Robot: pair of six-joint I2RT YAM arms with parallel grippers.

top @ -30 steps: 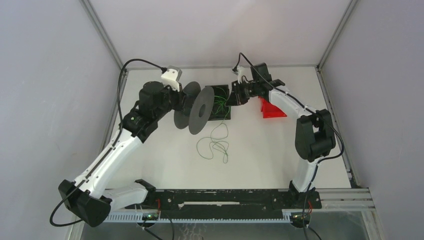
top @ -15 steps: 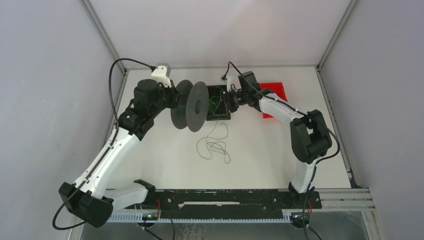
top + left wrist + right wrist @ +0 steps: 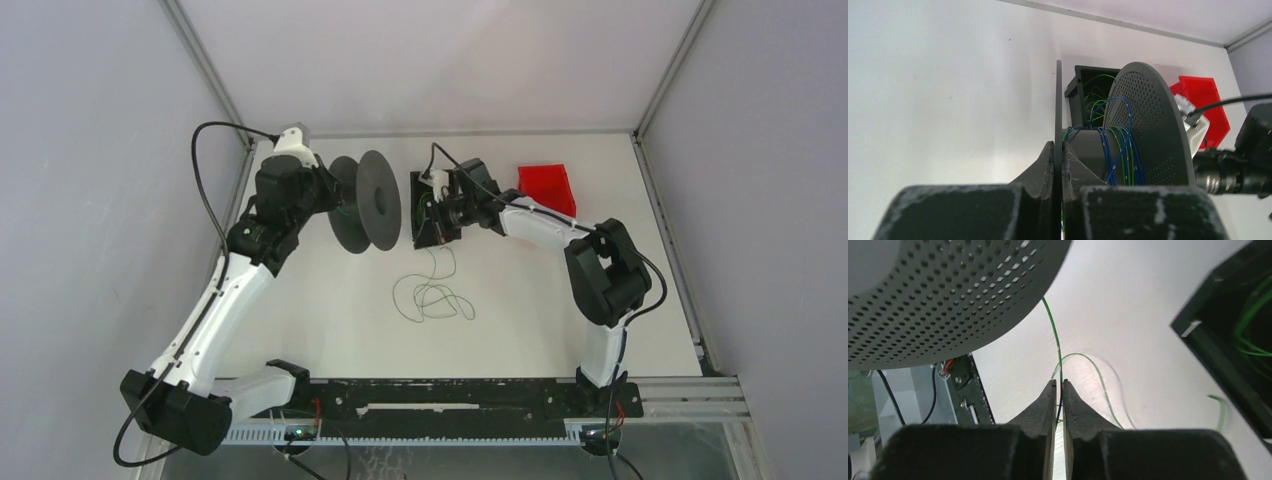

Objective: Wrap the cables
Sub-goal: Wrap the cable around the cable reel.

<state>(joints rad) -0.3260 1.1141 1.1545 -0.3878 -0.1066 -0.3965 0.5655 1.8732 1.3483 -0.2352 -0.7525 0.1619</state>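
On the white table point(image 3: 530, 310), the left arm holds a dark grey spool point(image 3: 366, 200) clear of the surface, its axle lying level and pointing across the table toward the right arm. A black box point(image 3: 1083, 82) with green strands in it stands just to the right of the spool, and a red bin point(image 3: 547, 186) sits farther right. The left gripper point(image 3: 1058, 167) is clamped on the spool's solid flange, the thin disc edge-on between its closed fingers. The right gripper point(image 3: 1059, 390) is pinched nearly closed on a single green cable point(image 3: 1056, 342), and moves just beside the perforated flange point(image 3: 948, 290) on the spool's far side. From those jaws the strand rises toward that flange, while its slack lies in loose loops point(image 3: 435, 300) on the table below. The hub point(image 3: 1098, 150), already carrying blue and green turns, sits between the two flanges. The strand therefore probably has to cross inside the perforated flange before further winding can catch.
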